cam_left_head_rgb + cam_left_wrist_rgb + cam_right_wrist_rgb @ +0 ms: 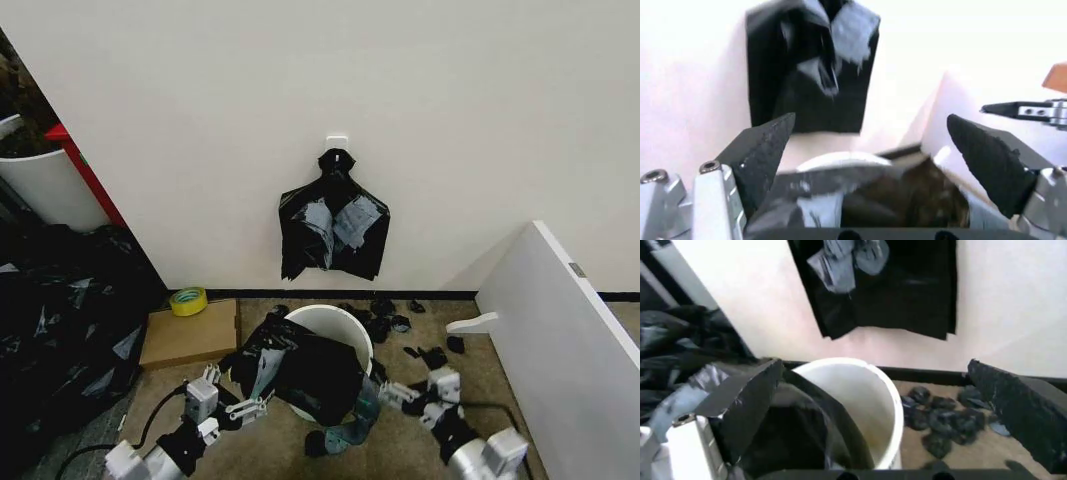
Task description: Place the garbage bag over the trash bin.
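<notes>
The trash bin [345,325] is a round white bucket standing on the floor near the wall. The garbage bag [300,375], glossy black and wrinkled, lies over the bin's near side and covers part of its mouth, while the far rim stays bare. My left gripper [248,407] is open at the bag's left edge. My right gripper [393,392] is open at the bag's right edge. In the left wrist view the left gripper [873,160] has its jaws spread wide, with the bag [840,190] beyond them. Through the open right gripper [883,405] I see the bin [873,395] and the bag [793,435] inside its near rim.
A knot-topped bunch of black bags [333,225] hangs on the wall. A yellow tape roll [187,300] rests on a cardboard box [190,335]. A heap of black plastic [50,320] lies left, a white board [560,330] leans right, and black scraps [390,322] litter the floor.
</notes>
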{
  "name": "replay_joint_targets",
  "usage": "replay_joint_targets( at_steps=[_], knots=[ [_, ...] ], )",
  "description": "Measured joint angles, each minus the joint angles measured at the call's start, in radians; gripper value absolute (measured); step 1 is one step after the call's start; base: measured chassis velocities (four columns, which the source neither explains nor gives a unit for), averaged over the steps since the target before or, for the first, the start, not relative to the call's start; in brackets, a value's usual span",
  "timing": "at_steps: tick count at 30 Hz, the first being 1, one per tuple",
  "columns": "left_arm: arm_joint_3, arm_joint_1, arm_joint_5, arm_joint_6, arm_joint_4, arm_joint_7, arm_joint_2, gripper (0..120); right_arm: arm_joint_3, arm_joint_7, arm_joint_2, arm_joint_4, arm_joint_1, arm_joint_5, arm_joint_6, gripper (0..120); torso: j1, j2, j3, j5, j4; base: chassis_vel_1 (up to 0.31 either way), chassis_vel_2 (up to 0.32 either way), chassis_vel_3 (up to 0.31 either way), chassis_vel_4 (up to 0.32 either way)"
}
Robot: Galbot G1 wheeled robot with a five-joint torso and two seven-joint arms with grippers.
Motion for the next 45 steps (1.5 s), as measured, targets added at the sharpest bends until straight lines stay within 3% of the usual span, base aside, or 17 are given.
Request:
replay_joint_targets(
  at_steps=[3,7,12,17,22,28,33,45],
  knots=[
    [0.006,0.036,0.038,-0.049,-0.025,-0.085,-0.044,90,0.016,-0.039,-0.085,-0.02,0.104,0.097,-0.099,100,0.0,0.0,0.0,0.0001,0.0001,0.0,0.0,0.0,0.0],
    [0.033,0.013,0.048,-0.04,-0.033,-0.184,-0.083,98,-0.024,-0.06,-0.161,-0.119,0.264,0.192,-0.178,100,0.0,0.0,0.0,0.0003,0.0005,0.0,0.0,0.0,0.0],
    [0.036,0.004,0.072,-0.014,-0.033,-0.3,-0.167,100,-0.159,-0.108,-0.241,-0.275,0.516,0.299,-0.266,100,0.0,0.0,0.0,-0.0001,0.0002,0.0,0.0,0.0,0.0],
    [0.021,0.029,0.1,0.006,-0.038,-0.33,-0.223,100,-0.32,-0.154,-0.242,-0.402,0.72,0.291,-0.299,100,0.0,0.0,0.0,-0.0001,0.0006,0.0,0.0,0.0,0.0],
    [0.02,0.046,0.124,0.008,-0.04,-0.33,-0.247,100,-0.397,-0.185,-0.216,-0.474,0.806,0.276,-0.315,100,0.0,0.0,0.0,-0.0002,0.0003,0.0,0.0,0.0,0.0],
    [0.036,0.06,0.16,0.013,-0.04,-0.33,-0.28,100,-0.57,-0.236,-0.142,-0.631,0.957,0.176,-0.324,99,0.0,0.0,0.0,-0.0002,0.0001,0.0,0.0,0.0,0.0],
    [0.041,0.076,0.166,0.01,-0.035,-0.336,-0.29,100,-0.597,-0.246,-0.082,-0.717,0.995,0.14,-0.316,81,0.0,0.0,0.0,0.0,0.0003,0.0,0.0,0.0,0.0],
    [0.059,0.075,0.164,0.024,-0.031,-0.337,-0.287,100,-0.641,-0.289,-0.038,-0.814,1.047,0.092,-0.314,34,0.0,0.0,0.0,-0.0001,0.0001,0.0,0.0,0.0,0.0]
  ],
)
